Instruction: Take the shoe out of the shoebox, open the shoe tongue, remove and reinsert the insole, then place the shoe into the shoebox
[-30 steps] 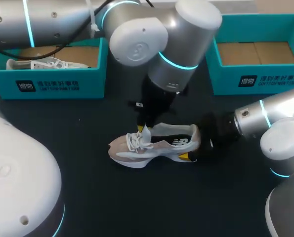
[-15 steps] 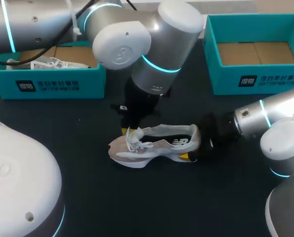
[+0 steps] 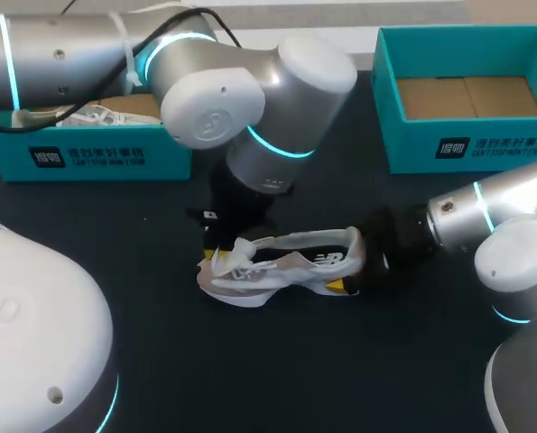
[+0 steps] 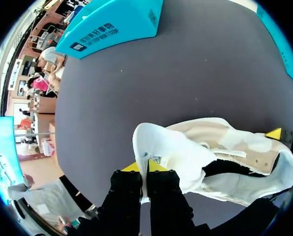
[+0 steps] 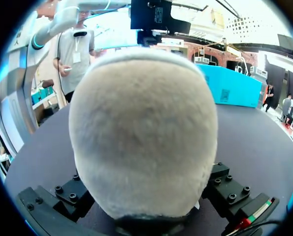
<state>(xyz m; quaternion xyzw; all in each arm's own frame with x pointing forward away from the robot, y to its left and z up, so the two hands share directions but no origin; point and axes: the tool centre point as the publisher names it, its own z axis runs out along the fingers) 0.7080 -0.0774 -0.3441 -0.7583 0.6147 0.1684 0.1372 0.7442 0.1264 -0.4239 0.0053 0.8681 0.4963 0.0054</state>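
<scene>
Pinching the thin, floppy-looking tongue [image 4: 162,147] between its tips, the left pincer [image 4: 145,168] suits this light sneaker [image 3: 286,266]; the right pincer [image 3: 354,268] clamps the likely stiffer heel [image 5: 141,132].

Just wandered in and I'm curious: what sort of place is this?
Probably a robot test lab. On a dark table, the left pincer and right pincer grip a shoe. A teal left shoebox and right shoebox stand beyond it.
</scene>
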